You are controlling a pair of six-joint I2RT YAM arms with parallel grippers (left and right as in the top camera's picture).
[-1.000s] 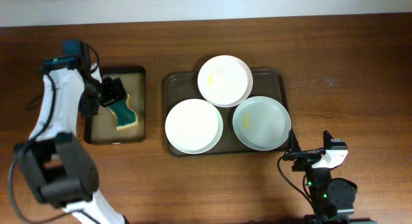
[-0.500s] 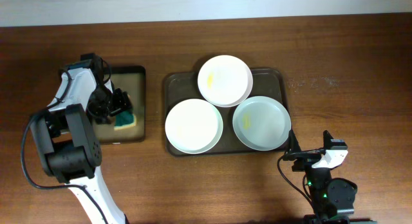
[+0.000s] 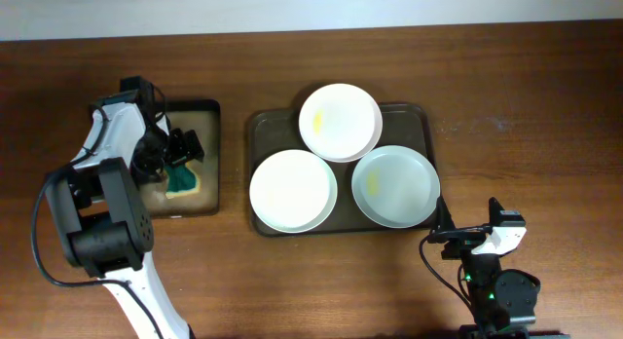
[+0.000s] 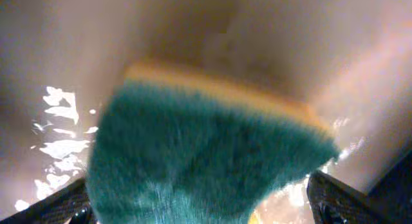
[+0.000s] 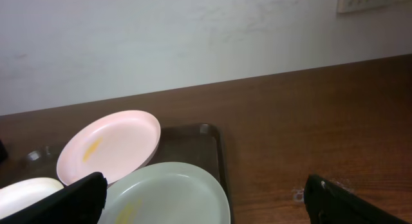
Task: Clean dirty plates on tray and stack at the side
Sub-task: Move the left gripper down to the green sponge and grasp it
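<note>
I see: left gripper [image 3: 181,149] spread wide over green sponge [image 4: 206,153], small tray [image 3: 209,110]; right gripper [image 5: 207,196] wide, holding nothing; three plates [image 3: 293,190] on brown tray [image 3: 258,125].

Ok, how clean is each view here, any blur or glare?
Overhead: sharp, evenly lit, the round white plates and dark brown rectangular tray crisp. Left wrist: heavily blurred, a green and yellow sponge fills the frame, with white glare patches on the tan tray floor. Right wrist: sharp beyond, its dark fingers soft.
</note>
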